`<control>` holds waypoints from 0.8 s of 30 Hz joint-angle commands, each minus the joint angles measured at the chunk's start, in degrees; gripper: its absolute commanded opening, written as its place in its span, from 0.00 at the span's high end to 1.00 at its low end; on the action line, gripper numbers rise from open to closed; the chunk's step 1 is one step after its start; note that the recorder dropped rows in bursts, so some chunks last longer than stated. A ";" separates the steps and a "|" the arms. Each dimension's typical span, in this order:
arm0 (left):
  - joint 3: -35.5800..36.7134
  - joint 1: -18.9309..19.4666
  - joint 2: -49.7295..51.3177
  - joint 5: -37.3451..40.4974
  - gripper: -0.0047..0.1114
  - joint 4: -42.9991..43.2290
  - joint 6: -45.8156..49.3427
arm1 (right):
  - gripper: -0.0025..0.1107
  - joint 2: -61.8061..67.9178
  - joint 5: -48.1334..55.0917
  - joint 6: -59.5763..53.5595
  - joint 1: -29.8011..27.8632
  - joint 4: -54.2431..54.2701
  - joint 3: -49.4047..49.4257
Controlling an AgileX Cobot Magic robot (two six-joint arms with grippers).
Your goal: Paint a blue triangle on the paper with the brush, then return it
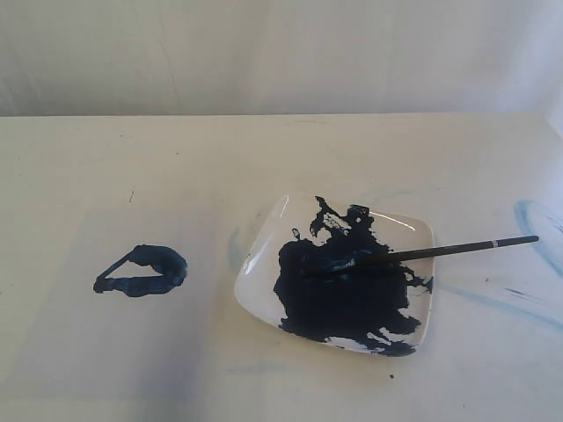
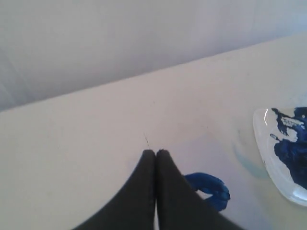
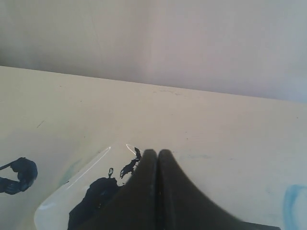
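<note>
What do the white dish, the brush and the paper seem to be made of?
White dish: glossy, likely glazed ceramic or plastic; bright glints on its rim. Brush: thin black handle, maybe painted wood or plastic; silver band looks metallic. Paper: thin matte sheet, slightly translucent; barely differs from the tabletop.

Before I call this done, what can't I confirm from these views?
- Tip of the brush: exterior view, lost in the dark paint on the dish.
- Whole brush: absent from the left wrist view, only part of the handle in the right; shut jaws of the right gripper cover much of the dish.
- The blue triangle: partly behind the left gripper in the left wrist view; cut by the frame edge in the right.
- Edges of the paper: too faint against the table.
</note>
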 commanded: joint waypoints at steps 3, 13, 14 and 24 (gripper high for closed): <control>0.42 0.29 -12.32 0.42 0.96 -0.65 -0.28 | 0.98 -0.37 0.26 0.26 0.09 0.19 0.11; 0.42 -0.19 -21.43 0.42 0.96 -0.78 -0.28 | 0.98 -0.37 0.26 0.26 0.09 0.19 0.11; 0.42 -0.34 -21.70 0.30 0.96 -0.78 -0.14 | 0.98 -0.37 0.26 0.26 0.09 0.19 0.11; 11.62 -8.30 -22.98 -19.29 0.96 -4.23 0.90 | 0.98 -0.37 0.26 0.26 0.09 0.19 0.11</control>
